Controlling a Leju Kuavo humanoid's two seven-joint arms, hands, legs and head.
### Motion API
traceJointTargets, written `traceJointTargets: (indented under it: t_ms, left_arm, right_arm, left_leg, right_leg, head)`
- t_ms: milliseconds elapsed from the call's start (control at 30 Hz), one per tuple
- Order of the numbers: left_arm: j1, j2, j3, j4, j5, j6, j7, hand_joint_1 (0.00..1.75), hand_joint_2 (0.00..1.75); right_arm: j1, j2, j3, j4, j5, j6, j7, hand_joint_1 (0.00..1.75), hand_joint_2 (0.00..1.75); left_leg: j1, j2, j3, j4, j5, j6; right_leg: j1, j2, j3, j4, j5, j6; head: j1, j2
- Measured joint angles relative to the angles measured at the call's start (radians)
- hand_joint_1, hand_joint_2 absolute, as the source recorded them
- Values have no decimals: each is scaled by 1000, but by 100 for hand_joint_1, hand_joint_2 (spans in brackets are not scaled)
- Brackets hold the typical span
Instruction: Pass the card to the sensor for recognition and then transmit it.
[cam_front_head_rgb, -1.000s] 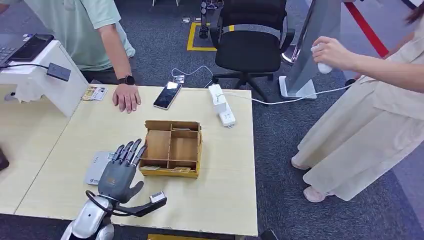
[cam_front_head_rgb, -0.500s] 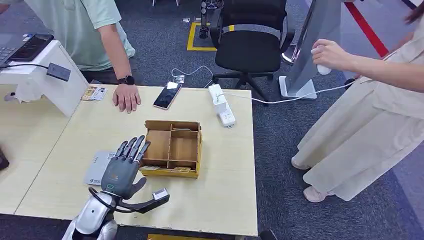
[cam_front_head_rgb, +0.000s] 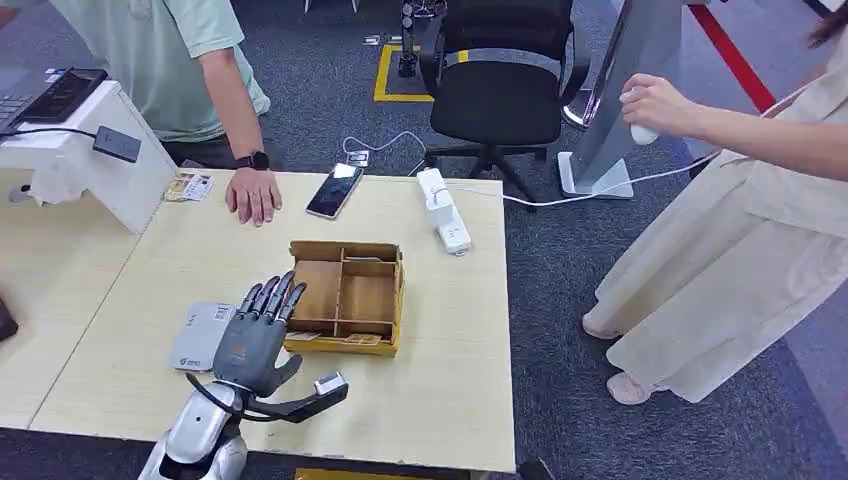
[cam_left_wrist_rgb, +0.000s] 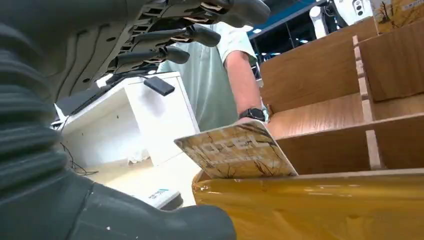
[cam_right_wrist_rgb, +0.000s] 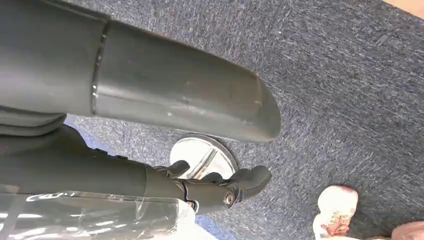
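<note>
Spread and empty, my left hand (cam_front_head_rgb: 254, 345) hovers at the near left corner of the wooden divided box (cam_front_head_rgb: 345, 296), fingers fanned over its front edge and thumb stuck out to the side, holding nothing. From the wrist, the fingers (cam_left_wrist_rgb: 165, 37) arch above a patterned hotel card (cam_left_wrist_rgb: 237, 152) that leans up out of the box's front slot, not yet touched. Judging by that, I am at the reach for the card, with the pickup itself not yet made. My next move calls for the thumb and fingers to close on the card's raised edge and draw it out of the slot without dragging the light box along. A grey sensor pad (cam_front_head_rgb: 200, 335) lies flat on the table just beside my hand, on the side away from the box, a short carry once the card is out. My right hand (cam_right_wrist_rgb: 220, 187) hangs over the carpet, fingers open and extended, gripping nothing. Across the table a person's hand (cam_front_head_rgb: 253, 194) rests flat near a phone (cam_front_head_rgb: 335, 189), likely the one waiting to receive the card.
</note>
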Motion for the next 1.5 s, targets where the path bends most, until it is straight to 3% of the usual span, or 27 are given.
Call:
traceJointTargets:
  t_ms: [600, 633, 667, 700, 733, 1500]
  left_arm:
    - [-13, -15, 0, 18, 0, 0, 0, 0, 175]
    - [-14, -15, 0, 18, 0, 0, 0, 24, 175]
    - [-15, -15, 0, 18, 0, 1, 0, 82, 175]
    - [-16, -15, 0, 18, 0, 1, 0, 159, 175]
    - [-16, -15, 0, 18, 0, 1, -1, 171, 175]
    - [-17, -15, -19, 41, 22, 2, -34, 175, 175]
  right_arm:
    - [-2, 0, 0, 4, 0, 0, -1, 0, 0]
    - [-3, 0, 0, 4, 0, 0, -1, 0, 0]
    - [-3, 0, 0, 4, 0, 0, -1, 0, 0]
    - [-3, 0, 0, 4, 0, 0, -1, 0, 0]
    - [-3, 0, 0, 4, 0, -1, -1, 0, 0]
    - [-8, -4, 6, 9, 0, -13, 11, 0, 0]
  left_leg:
    - [0, 0, 0, 0, 0, 0]
    - [0, 0, 0, 0, 0, 0]
    - [0, 0, 0, 0, 0, 0]
    - [0, 0, 0, 0, 0, 0]
    - [0, 0, 0, 0, 0, 0]
    - [0, 0, 0, 0, 0, 0]
  right_leg:
    - [0, 0, 0, 0, 0, 0]
    - [0, 0, 0, 0, 0, 0]
    - [0, 0, 0, 0, 0, 0]
    - [0, 0, 0, 0, 0, 0]
    - [0, 0, 0, 0, 0, 0]
    - [0, 0, 0, 0, 0, 0]
  head:
    - [0, 0]
    - [0, 0]
    - [0, 0]
    - [0, 0]
    - [0, 0]
    - [0, 0]
